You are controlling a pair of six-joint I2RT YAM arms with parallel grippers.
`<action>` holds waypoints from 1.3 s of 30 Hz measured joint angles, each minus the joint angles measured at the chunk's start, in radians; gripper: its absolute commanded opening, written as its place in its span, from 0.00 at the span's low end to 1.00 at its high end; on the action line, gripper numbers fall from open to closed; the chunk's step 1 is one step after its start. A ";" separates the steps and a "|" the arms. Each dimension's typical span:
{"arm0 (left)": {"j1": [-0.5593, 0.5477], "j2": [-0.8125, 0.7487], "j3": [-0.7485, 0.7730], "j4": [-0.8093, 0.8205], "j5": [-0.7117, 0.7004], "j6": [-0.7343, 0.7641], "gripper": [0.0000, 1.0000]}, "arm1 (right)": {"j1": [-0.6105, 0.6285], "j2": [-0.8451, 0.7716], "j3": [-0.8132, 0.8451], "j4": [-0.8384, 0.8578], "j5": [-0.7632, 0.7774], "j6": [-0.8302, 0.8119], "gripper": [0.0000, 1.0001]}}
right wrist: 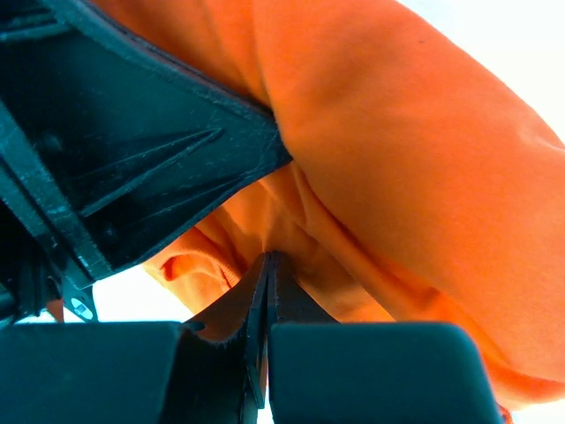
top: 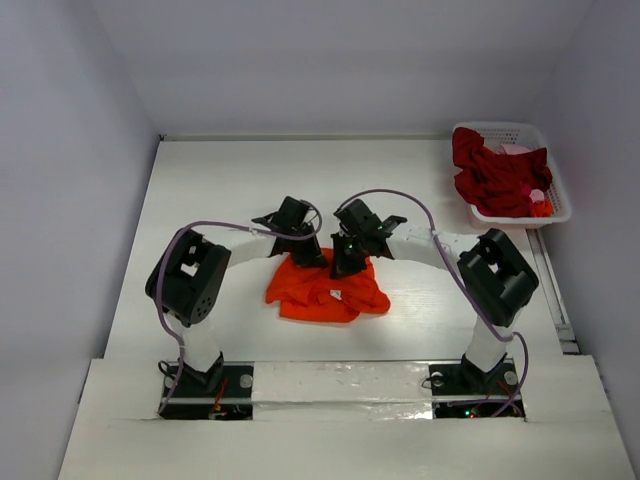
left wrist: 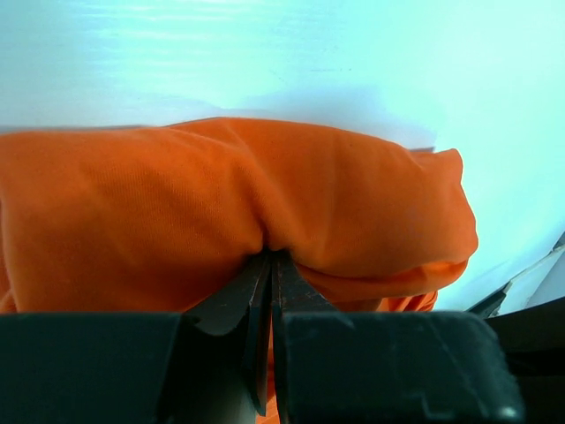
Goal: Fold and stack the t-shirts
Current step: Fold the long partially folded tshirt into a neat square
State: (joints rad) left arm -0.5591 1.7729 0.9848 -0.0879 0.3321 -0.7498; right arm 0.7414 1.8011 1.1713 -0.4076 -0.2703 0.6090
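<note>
The left claw (left wrist: 269,265) and the right claw (right wrist: 267,265) each pinch the orange t-shirt (top: 325,290), which lies bunched in the middle of the surface (top: 230,180). The claws sit very close together, so they may bump, or the cloth may slip out.

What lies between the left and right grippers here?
Only bunched orange t-shirt, in the top view. The left gripper and right gripper are each shut on a fold of it, per the wrist views.
</note>
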 measured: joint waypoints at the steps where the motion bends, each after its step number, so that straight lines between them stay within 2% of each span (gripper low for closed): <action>1: 0.000 0.005 0.005 -0.002 0.000 0.000 0.00 | 0.000 0.000 0.000 0.000 0.000 0.000 0.00; 24: 0.056 0.130 0.156 -0.067 0.037 -0.006 0.00 | 0.000 -0.019 -0.105 0.120 -0.007 0.017 0.00; 39: 0.090 0.143 0.163 -0.023 0.009 -0.006 0.00 | 0.019 -0.152 -0.201 0.064 -0.014 0.025 0.00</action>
State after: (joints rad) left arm -0.4690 1.9163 1.1477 -0.1104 0.3412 -0.7555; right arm 0.7609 1.6489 0.9707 -0.3439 -0.2844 0.6338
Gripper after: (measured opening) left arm 0.003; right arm 0.010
